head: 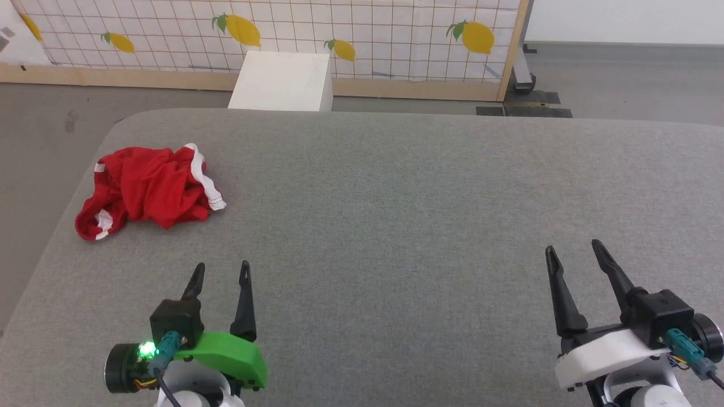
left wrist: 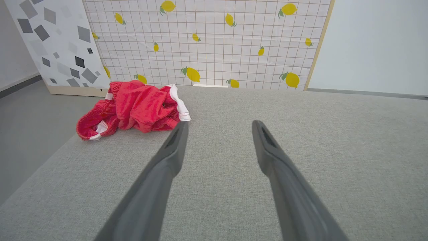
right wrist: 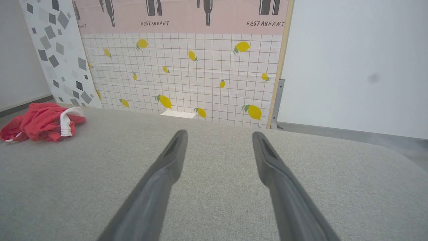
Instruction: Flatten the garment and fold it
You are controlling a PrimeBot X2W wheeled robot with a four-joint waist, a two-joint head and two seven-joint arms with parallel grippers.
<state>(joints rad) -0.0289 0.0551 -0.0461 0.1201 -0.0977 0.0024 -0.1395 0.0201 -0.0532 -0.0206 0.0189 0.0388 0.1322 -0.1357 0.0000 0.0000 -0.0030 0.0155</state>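
Note:
The garment point(head: 148, 191) lies crumpled in a bright red heap with white trim near the far left corner of the grey padded table point(head: 396, 226). The left wrist view shows the garment point(left wrist: 133, 108) ahead and to the left; the right wrist view shows the garment point(right wrist: 40, 125) far off at the left. My left gripper point(head: 220, 271) hovers open at the lower left, short of the heap, nothing between its fingers. My right gripper point(head: 574, 251) stands open at the lower right, far from the cloth. In the wrist views the left gripper point(left wrist: 219, 125) and the right gripper point(right wrist: 219, 135) point over bare fabric.
A white box point(head: 283, 82) stands on the floor just beyond the table's far edge. Behind it runs a lemon-print grid panel point(head: 339, 34) with a wooden frame. The table's rounded left edge point(head: 62, 220) drops to grey floor close beside the garment.

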